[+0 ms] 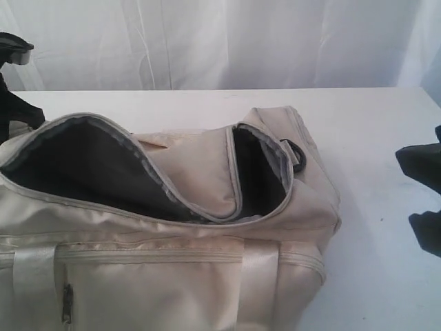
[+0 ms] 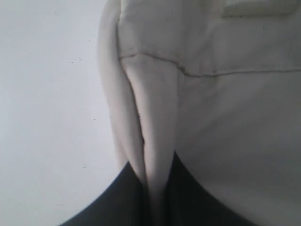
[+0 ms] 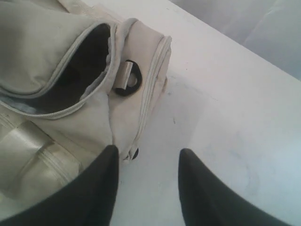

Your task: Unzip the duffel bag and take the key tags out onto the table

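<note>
Duffel bag point(image 1: 172, 227) is noted unzipped at the left near corner of the table point(image 1: 372, 124), mouth gaping and grey lining point(image 1: 83, 165) exposed. Key tags are not seen in any view and are judged to be hidden inside. Left gripper point(image 2: 153, 181) is clamped narrow on a cream fold point(image 2: 157, 117) of the bag. Right gripper point(image 3: 149, 155) is held part open and empty over bare table, just beside the end with the dark D-ring point(image 3: 128, 77). Risks: the tags may be missed in the dark interior, lining may be pinched instead, and the mouth may sag shut if the fold is lost.
</note>
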You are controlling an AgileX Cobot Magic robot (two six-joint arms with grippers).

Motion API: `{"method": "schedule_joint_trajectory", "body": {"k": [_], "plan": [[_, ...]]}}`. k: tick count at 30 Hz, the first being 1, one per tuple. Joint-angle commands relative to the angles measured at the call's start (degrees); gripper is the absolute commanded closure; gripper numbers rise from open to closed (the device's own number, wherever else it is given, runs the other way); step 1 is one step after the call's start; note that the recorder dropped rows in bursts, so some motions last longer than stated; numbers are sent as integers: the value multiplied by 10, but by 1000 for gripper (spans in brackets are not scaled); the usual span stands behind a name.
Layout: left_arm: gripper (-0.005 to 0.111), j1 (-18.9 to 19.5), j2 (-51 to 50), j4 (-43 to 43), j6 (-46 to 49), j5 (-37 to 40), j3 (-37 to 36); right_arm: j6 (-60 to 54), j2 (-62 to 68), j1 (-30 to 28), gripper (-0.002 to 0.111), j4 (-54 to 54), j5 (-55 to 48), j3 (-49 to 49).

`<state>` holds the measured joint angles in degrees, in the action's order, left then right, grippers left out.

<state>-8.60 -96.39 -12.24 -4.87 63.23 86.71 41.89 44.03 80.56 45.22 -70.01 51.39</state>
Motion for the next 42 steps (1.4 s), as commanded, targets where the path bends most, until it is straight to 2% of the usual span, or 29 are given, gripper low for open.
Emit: {"method": "schedule_joint_trajectory", "body": {"k": [1,6,9,14,17,20,22,24,27,29,31,33,35,38,42], "plan": [[106,20,17,-84,36,-4,-3,12,-5,-1,69,3,0,-1],[106,21,17,-142,36,-53,-3,20,-5,-1,69,-10,0,-1],[106,21,17,-140,36,-79,-3,20,-5,-1,69,-4,0,-1],[102,21,30,-70,49,-109,5,20,-5,-1,69,16,0,-1],[85,21,41,-32,107,-101,7,20,-5,-1,69,24,0,-1],[56,21,55,-15,121,-79,7,20,-5,-1,69,32,0,-1],[42,21,75,-11,124,-73,7,20,-5,-1,69,39,0,-1],[38,21,100,1,124,-76,7,19,-5,-1,69,53,0,-1],[39,21,146,50,129,-79,7,17,-5,-1,69,91,0,-1],[41,21,177,147,170,-68,7,-1,-5,-1,69,129,1,-1],[44,20,198,291,290,-48,7,-22,-5,-1,69,172,4,-1],[45,4,204,406,424,-20,7,-26,-5,-1,69,211,4,-1],[45,-25,203,475,488,16,6,-26,-5,-1,69,227,4,-1],[44,-71,194,485,513,46,-4,-26,-5,-1,69,225,4,-1],[35,-114,185,411,571,67,-21,-26,-5,-1,69,212,4,-1]]}}
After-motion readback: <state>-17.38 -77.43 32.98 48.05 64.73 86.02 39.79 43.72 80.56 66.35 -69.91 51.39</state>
